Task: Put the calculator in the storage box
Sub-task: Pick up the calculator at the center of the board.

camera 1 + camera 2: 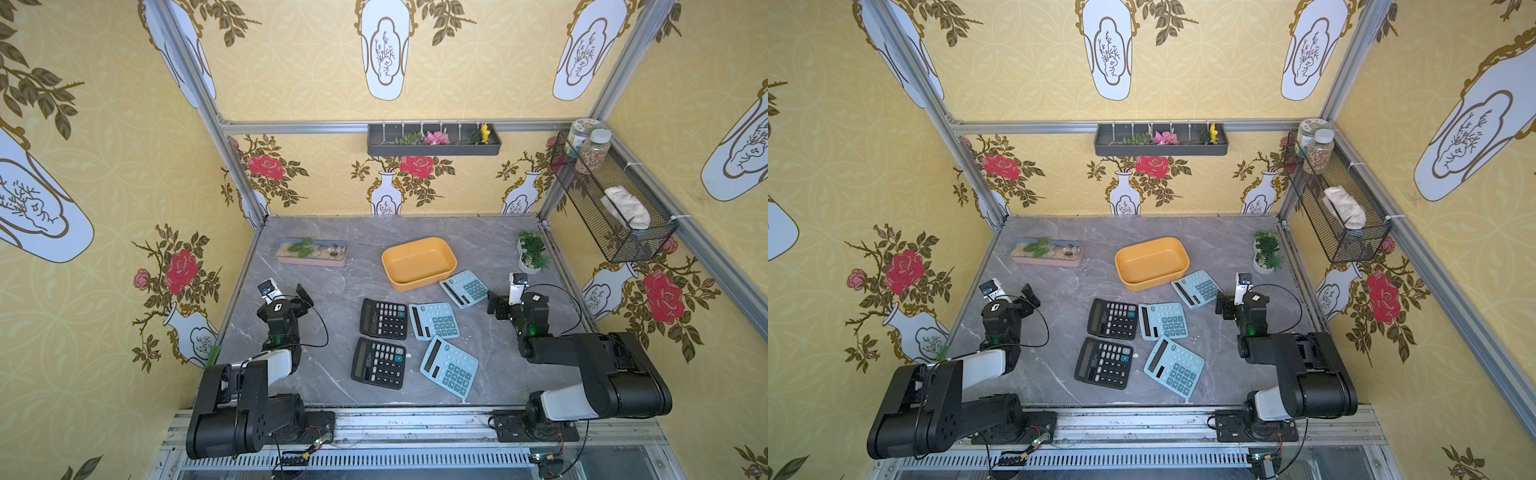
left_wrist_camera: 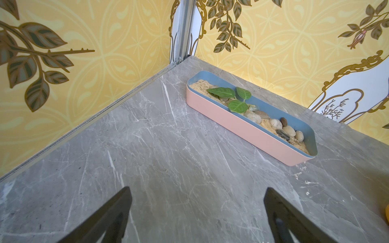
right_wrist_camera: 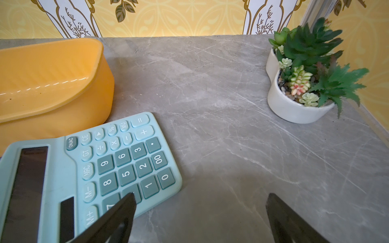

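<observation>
Grey marble table [image 1: 332, 266] here, and you've got your left arm [image 1: 232, 399] and right arm [image 1: 602, 374] sitting in the same crouch: upper links folded low over the front rail [image 1: 415, 424], forearms angled forward, wrists out over the table on their own sides. Your left gripper [image 2: 196, 190] aims at the far-left corner, toward the planter tray [image 2: 242, 129]. Your right gripper [image 3: 201, 194] faces the back wall [image 3: 189, 19], looking between the storage box [image 1: 422, 282] and the succulent pot [image 3: 294, 113]. That orange box sits open side up at the back middle in both top views, long axis running left to right, right end a touch farther back. All five calculators lie flat on the table outside it, display ends toward your left, so their long axes run across the table: the far black calculator [image 1: 383, 318], the near black calculator [image 1: 379, 363], the middle blue calculator [image 1: 434, 321], the front blue calculator [image 1: 449, 366] skewed diagonally, and the corner blue calculator [image 1: 465, 289] tucked against the box's front right corner, touching or not I can't tell. Both grippers are spread wide with nothing in them; one right finger [image 3: 121, 210] overlaps that last calculator's keys in the wrist view, contact unclear.
</observation>
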Motion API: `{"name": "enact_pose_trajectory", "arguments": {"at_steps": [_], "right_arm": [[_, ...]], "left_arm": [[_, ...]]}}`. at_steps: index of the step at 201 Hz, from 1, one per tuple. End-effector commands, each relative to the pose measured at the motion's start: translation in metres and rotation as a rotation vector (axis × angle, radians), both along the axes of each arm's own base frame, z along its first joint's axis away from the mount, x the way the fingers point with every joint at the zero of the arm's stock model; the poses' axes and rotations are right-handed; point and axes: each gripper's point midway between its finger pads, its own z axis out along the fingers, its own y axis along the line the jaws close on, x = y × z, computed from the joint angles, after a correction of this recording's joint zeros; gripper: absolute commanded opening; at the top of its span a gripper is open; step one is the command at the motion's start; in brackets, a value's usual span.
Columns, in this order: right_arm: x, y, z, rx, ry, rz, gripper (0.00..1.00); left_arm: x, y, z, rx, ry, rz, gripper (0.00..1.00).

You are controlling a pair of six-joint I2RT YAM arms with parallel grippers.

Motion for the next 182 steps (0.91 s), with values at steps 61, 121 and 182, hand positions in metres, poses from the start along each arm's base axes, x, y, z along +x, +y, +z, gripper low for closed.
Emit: {"name": "enact_pose_trajectory", "arguments": {"at_steps": [61,121,182], "right_arm": [[0.0045,-0.0009,0.01,0.005,-0.042,-0.003,0.97],[0.0048,-0.0019,0.0093,0.013,-0.038,-0.003,0.97],[0.0049,-0.0023,0.0091,0.025,-0.036,0.002,0.97]], "left_arm": [[0.001,-0.0011,0.0031,0.004,-0.02,-0.009,1.0],[0.0009,-0.0004,0.0032,0.0,-0.021,-0.008,1.0],[0.0014,-0.0006,0.0022,0.0,-0.017,-0.009,1.0]]}}
